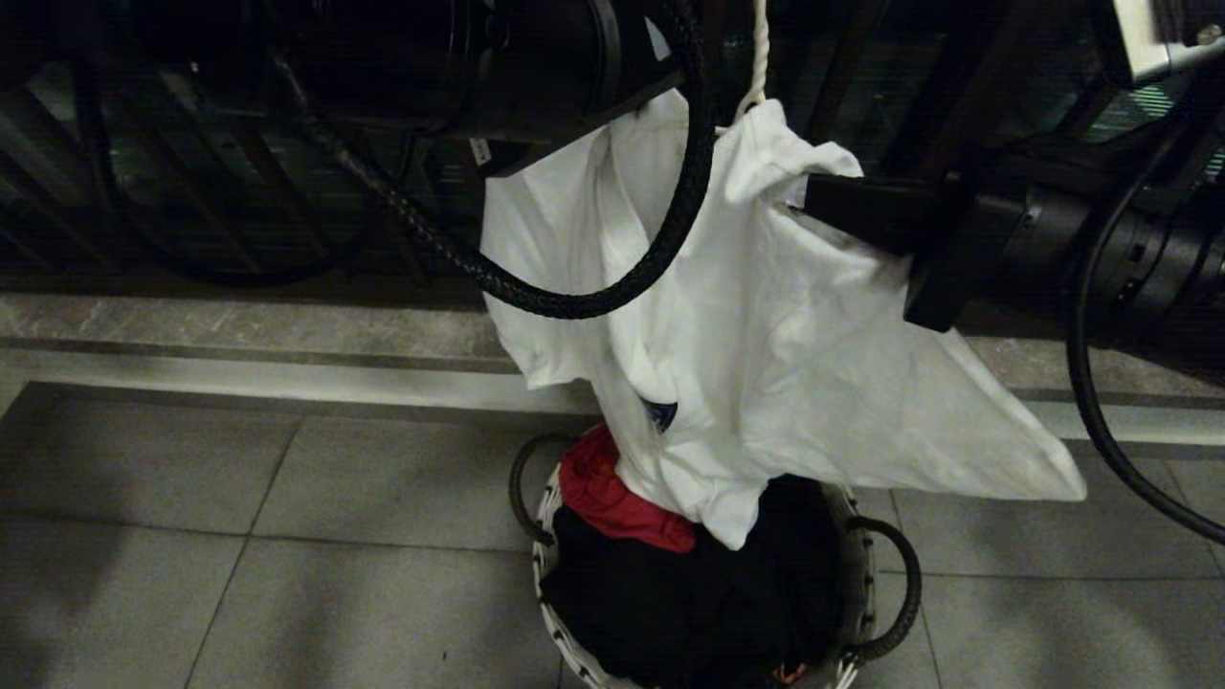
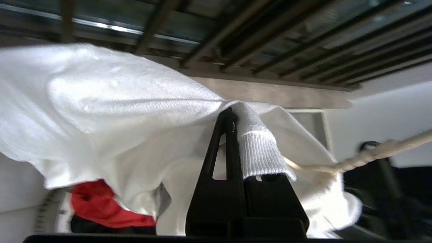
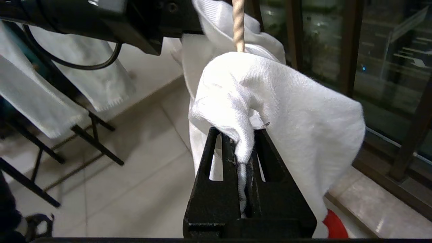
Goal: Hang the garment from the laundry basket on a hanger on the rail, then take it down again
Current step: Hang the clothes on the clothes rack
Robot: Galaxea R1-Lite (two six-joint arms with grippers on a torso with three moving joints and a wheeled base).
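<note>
The garment (image 1: 766, 364), a white T-shirt, hangs crumpled over the laundry basket (image 1: 547, 536), with its lowest fold reaching in among the clothes. A bit of blue print (image 1: 660, 413) shows on it. The hanger's twisted white neck (image 1: 759, 48) rises from the shirt's top and also shows as the neck (image 3: 238, 27). My left gripper (image 2: 233, 113) is shut on the garment's ribbed collar (image 2: 260, 152). My right gripper (image 1: 812, 201), shown as gripper (image 3: 243, 135) too, is shut on a fold near the shirt's shoulder. The rail is out of view.
A red cloth (image 1: 612, 498) and dark clothes (image 1: 689, 603) fill the basket. Behind it run a stone ledge (image 1: 239, 335) and the dark balcony railing (image 1: 191, 191). A black-legged rack with white cloths (image 3: 50, 101) stands off to one side. My left arm's cable (image 1: 593, 301) loops across the shirt.
</note>
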